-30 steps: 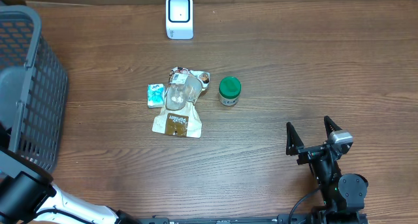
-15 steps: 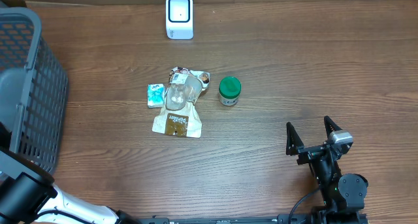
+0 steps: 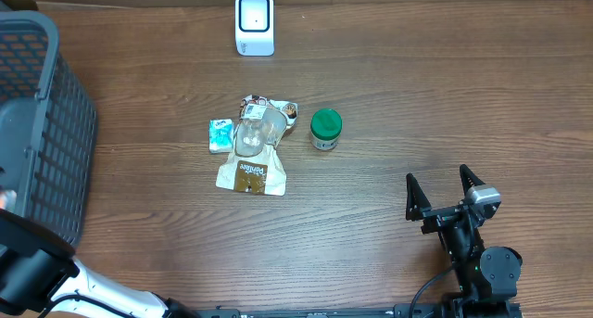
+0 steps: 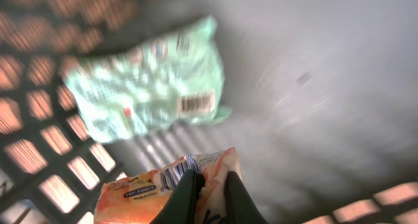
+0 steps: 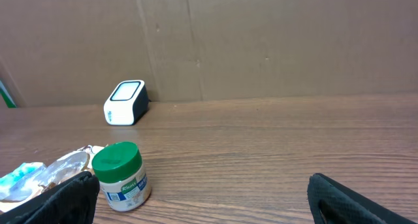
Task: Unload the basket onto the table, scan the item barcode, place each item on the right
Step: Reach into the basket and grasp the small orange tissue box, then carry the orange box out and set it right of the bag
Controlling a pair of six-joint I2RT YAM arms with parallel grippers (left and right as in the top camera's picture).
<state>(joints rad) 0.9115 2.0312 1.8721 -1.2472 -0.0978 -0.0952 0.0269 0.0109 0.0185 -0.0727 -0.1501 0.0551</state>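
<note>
Though the scan looks yet to come, the left claw (image 4: 210,185) is pinched tight on an orange plastic tissue packet (image 4: 140,191) down inside the grey slatted plastic basket (image 3: 42,123), its barcode (image 4: 175,175) showing beside the grip. A pale green packet (image 4: 150,87) lies just beyond. The right claw (image 3: 435,173) sits spread wide and empty at the front of the wooden tabletop (image 3: 417,95). Mid-table rest a green-lidded jar (image 3: 325,128) and a heap of wrappers (image 3: 252,151); at the far edge stands the white boxy scanner (image 3: 254,23). I judge the job barely begun: lifting, carrying and presenting remain.
</note>
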